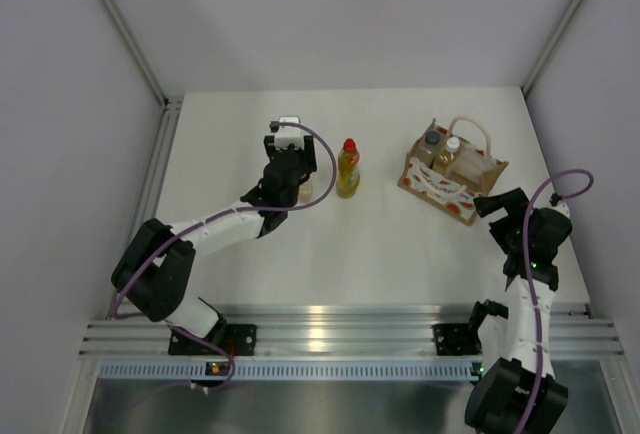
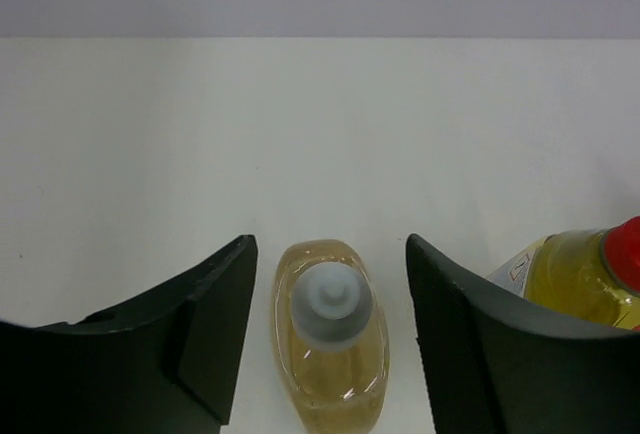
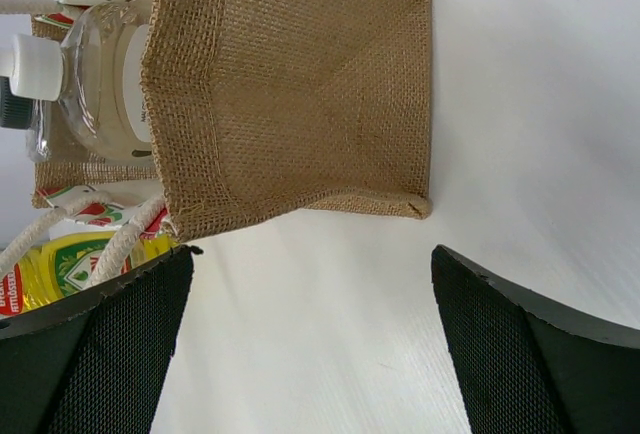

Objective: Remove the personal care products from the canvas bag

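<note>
A small amber bottle (image 2: 330,339) with a white cap stands upright on the white table. My left gripper (image 2: 330,254) is open above it, clear of the bottle. Just to its right stands the yellow bottle (image 1: 347,169) with a red cap, which also shows in the left wrist view (image 2: 580,279). The canvas bag (image 1: 440,189) sits at the back right, holding a dark-capped bottle (image 1: 432,139) and a white-capped bottle (image 1: 453,144). My right gripper (image 1: 497,204) is open and empty beside the bag (image 3: 300,84), a short way off it.
The bag's cream handles (image 1: 470,129) loop above its mouth. An aluminium rail (image 1: 340,334) runs along the table's near edge, and grey walls close the left, right and back sides.
</note>
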Tool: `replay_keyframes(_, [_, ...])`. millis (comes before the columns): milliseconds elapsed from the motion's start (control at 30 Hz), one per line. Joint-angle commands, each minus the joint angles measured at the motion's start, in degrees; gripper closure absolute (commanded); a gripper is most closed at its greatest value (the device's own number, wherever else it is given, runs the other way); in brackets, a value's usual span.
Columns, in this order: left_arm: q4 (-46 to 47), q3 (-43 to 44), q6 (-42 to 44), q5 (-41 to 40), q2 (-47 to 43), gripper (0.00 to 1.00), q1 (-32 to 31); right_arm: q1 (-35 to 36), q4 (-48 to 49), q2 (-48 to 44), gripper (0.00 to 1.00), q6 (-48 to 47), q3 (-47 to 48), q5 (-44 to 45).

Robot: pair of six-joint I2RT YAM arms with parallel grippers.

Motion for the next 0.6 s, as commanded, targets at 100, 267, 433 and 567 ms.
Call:
replay_keyframes(100, [4.27, 3.52, -0.35, -0.52, -4.88, 0.24, -1.15, -1.14, 0.47, -0.92, 0.01, 0.1, 2.25, -0.47])
replay_keyframes(267, [-3.29, 9.84, -2.79, 2.03, -6.38, 0.19, -2.29, -1.05, 0.47, -1.1, 0.01, 0.27, 1.9, -0.56])
replay_keyframes(433, [-15.48, 20.9, -6.05, 15.82, -2.97, 0.17, -4.22, -1.14, 0.47, -0.92, 0.0, 0.18, 1.72, -0.73])
replay_keyframes(567, [-21.84, 31.72, -4.04, 20.92, 3.19, 0.02, -9.75, -1.05, 0.47, -0.4, 0.01, -0.25, 1.46, -1.0])
